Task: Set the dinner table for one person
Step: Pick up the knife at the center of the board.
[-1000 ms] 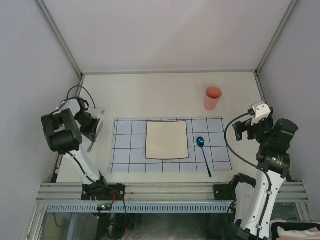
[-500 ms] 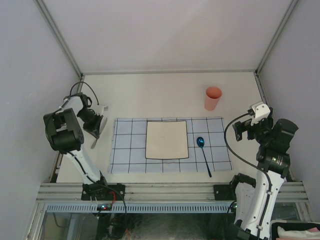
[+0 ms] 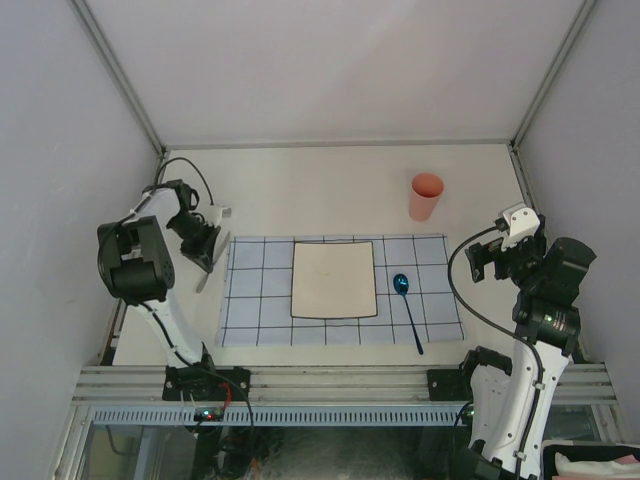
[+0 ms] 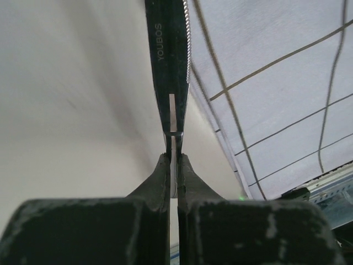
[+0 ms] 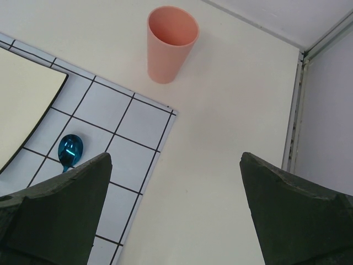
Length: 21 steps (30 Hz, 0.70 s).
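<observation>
- Desk (image 3: 330, 185): one large, flat, off-white rectangle, fenced by grey rails (image 3: 120, 80) and pale walls (image 3: 330, 60). It fills the middle of the overhead view, with the two arms bolted at its near edge.
- Cloth (image 3: 260, 300): one, light blue with a dark grid, lying flat on the near half of the desk.
- Plate (image 3: 334, 280): one, square and cream, sitting in the middle of the cloth.
- Spoon (image 3: 401, 284): one, blue, lying on the cloth just right of the plate and apart from it. Its bowl points to the far side and its handle runs back toward the near edge.
- Cup (image 3: 426, 196): one, pinkish-orange, upright with its mouth up. It stands on bare desk beyond the far right corner of the cloth, near it but not touching.
- Knife (image 4: 168, 61): one, dark, with a saw-toothed edge and the word YOUBOS along it. It runs beneath the wrist camera, over bare desk right beside the left edge of the cloth. Whether its tip touches the desk cannot be told.
- Grip, left: the left fingers (image 4: 154, 190) are pinched narrow on the knife, with only a sliver between them.
- Grip, right: the right fingers (image 5: 55, 215) are spread wide and hold nothing. They hang above the right side of the desk, with the cup, the spoon's bowl and the cloth's corner in sight between them.
</observation>
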Each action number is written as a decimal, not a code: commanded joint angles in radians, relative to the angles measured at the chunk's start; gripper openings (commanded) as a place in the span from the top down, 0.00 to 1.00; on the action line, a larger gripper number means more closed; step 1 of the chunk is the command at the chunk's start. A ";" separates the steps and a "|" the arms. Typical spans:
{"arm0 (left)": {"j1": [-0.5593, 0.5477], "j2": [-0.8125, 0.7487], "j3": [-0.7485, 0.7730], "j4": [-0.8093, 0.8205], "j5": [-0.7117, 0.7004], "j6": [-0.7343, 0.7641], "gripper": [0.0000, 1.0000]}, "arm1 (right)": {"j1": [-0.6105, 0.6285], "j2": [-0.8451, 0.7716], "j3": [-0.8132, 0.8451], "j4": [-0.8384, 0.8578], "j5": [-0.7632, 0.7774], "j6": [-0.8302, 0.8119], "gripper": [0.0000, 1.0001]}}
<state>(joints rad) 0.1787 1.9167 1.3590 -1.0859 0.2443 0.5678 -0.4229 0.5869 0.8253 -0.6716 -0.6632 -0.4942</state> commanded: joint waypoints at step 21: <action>-0.090 -0.053 -0.024 0.017 0.315 -0.149 1.00 | 0.014 -0.017 0.005 0.012 0.004 -0.014 0.00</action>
<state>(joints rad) 0.1070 1.9167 1.3540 -1.0946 0.4622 0.4858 -0.4160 0.5789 0.8253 -0.6743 -0.6590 -0.4988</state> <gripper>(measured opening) 0.025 0.995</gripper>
